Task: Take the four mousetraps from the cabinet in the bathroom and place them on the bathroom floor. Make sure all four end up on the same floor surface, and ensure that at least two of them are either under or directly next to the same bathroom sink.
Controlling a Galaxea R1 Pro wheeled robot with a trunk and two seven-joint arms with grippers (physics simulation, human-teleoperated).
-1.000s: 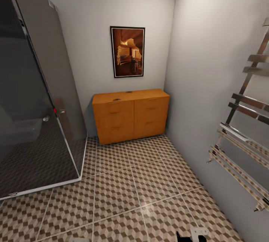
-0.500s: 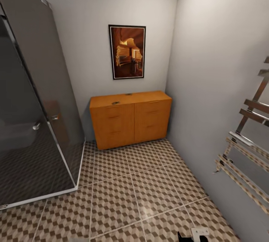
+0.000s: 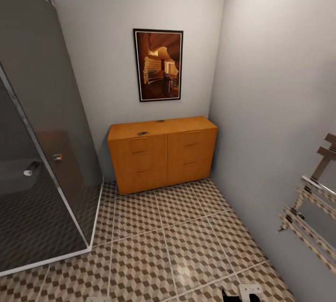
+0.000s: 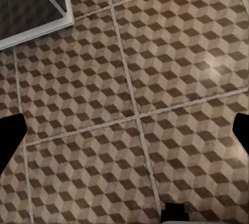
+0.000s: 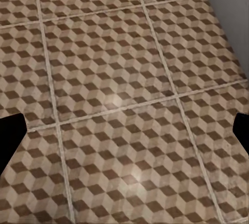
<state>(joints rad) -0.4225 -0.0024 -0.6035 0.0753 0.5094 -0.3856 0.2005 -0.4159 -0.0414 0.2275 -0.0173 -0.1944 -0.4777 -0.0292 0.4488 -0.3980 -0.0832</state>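
against the far wall stands the orange-brown cabinet [image 3: 162,153], drawers closed; both grippers' fingertips spread wide over the floor [image 4: 129,94].

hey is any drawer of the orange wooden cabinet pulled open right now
No, in the head view every drawer front of the cabinet sits flush and shut.

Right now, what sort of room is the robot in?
Most likely a bathroom: a glass shower enclosure stands at the left, a chrome towel rail hangs on the right wall, and the floor is cube-patterned tile. An orange cabinet stands against the far wall under a framed picture.
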